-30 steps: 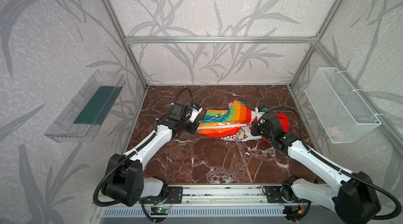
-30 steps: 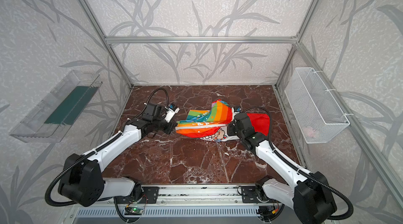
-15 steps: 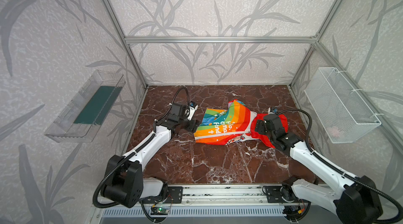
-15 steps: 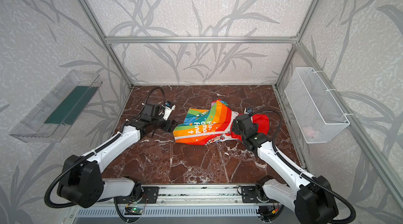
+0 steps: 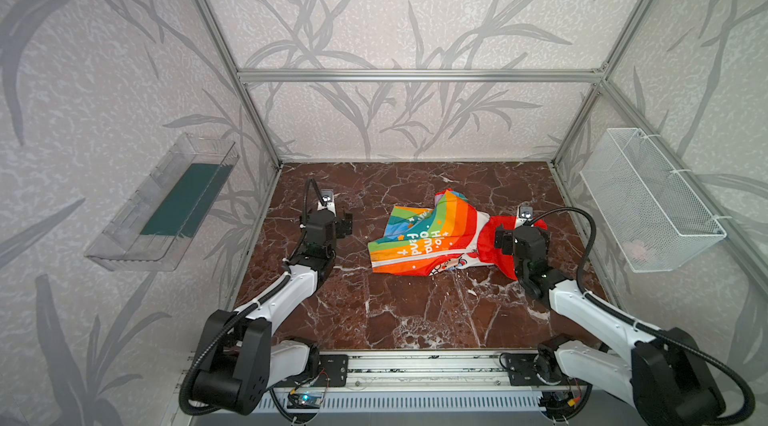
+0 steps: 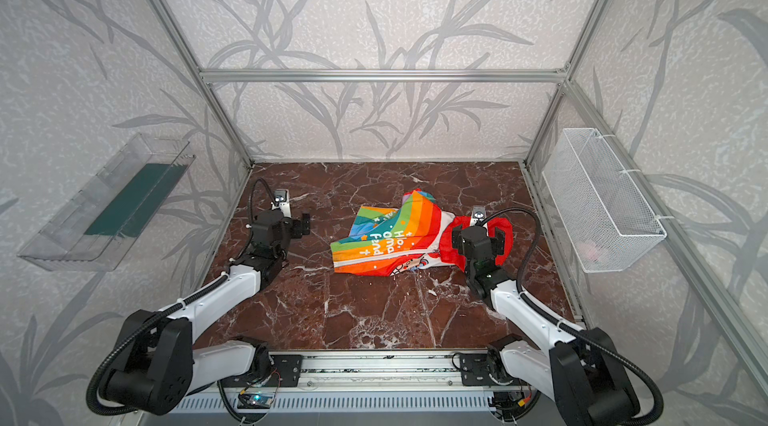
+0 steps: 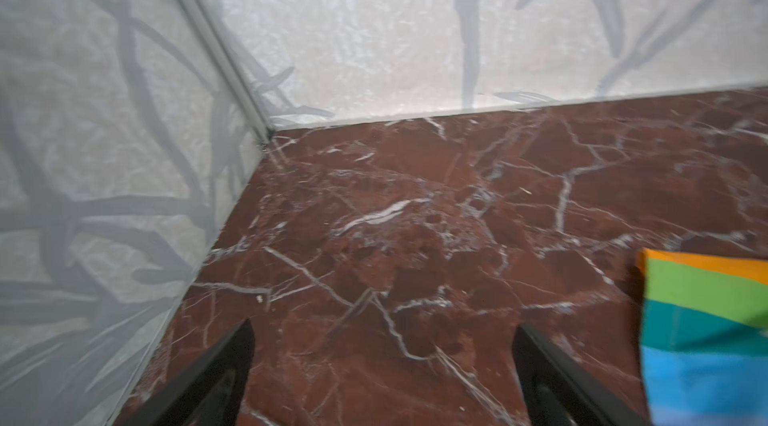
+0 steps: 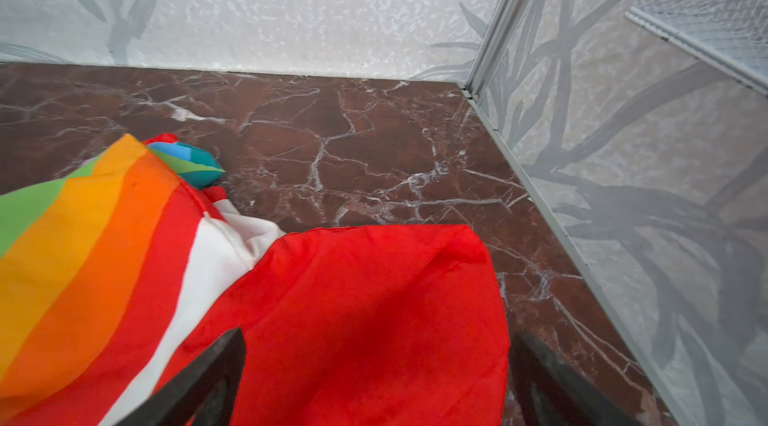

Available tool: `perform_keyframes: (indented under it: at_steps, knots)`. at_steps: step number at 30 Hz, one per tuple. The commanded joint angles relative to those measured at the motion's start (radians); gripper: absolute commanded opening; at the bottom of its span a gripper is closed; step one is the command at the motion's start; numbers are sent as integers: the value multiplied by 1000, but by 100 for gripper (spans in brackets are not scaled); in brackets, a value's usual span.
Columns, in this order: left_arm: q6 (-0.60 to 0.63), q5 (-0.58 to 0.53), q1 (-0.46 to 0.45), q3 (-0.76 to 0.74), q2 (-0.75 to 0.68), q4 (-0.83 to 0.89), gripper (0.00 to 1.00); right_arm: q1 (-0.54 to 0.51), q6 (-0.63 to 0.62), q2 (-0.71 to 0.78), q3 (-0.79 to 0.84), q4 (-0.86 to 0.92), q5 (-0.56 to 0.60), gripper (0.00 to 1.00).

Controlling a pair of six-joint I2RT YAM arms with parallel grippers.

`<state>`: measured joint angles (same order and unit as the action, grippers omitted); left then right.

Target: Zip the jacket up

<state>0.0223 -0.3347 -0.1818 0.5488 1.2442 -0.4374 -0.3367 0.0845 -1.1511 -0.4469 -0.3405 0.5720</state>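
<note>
Left gripper (image 7: pixel 384 366): jaws spread wide, nothing between them, only bare worktop (image 5: pixel 415 312) beneath; it stands near the hem end of the jacket (image 5: pixel 424 241) but apart from it, the striped edge showing just off one finger in the left wrist view. Right gripper (image 8: pixel 380 361): likewise spread wide and empty, poised directly over the red hood (image 8: pixel 374 299), with no cloth pinched. The jacket lies in a loose heap at mid-worktop, toward the right arm, with hood to the right, hem to the left, and one striped sleeve (image 5: pixel 451 202) folded up on the far side. Its white lettering reads sideways in both top views. A white strip (image 6: pixel 386 258), judged to be the zip line, runs along the near edge; whether its two sides are joined cannot be told from these views. Assessment: one arm at each end suits spreading the garment lengthwise, since a zip runs well only on a taut, flat track. The cloth is thin and slack and will likely bunch if gripped at one end only. Zipping is not yet verified as begun.
</note>
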Motion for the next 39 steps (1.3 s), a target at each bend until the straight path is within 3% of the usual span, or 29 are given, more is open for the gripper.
perform_keyframes:
  at_steps: [1,5,8,11,13,17,19,22,26,29,32,39]
  knots:
    - [-45,-70,37,-42,21,-191,99,18,-137,-105,25,-265,21,99]
    - [-73,-59,72,-52,68,-257,99,32,-204,-270,-4,-389,65,99]
    - [-75,-52,98,-44,102,-268,99,38,-203,-339,14,-465,28,99]
    - [-82,-46,120,-51,125,-286,99,38,-258,-416,112,-768,-3,99]
    - [-75,-22,131,-62,142,-314,99,39,-247,-396,133,-770,-36,99]
    - [-45,33,136,-71,91,-171,99,88,-203,-333,129,-645,-166,99]
    - [-50,40,138,-105,81,-189,99,124,-176,-354,139,-662,-229,99]
    - [-37,57,143,-150,119,-317,99,135,-208,-478,171,-893,-263,99]
    - [-59,-1,144,-169,248,-450,99,134,-182,-383,121,-650,-273,99]
    - [-21,51,143,-225,356,-675,99,145,-176,-422,91,-651,-281,99]
    - [-23,105,145,-195,310,-529,99,152,-169,-420,83,-636,-285,99]
    - [-50,102,167,-178,330,-533,99,153,-167,-412,79,-612,-288,99]
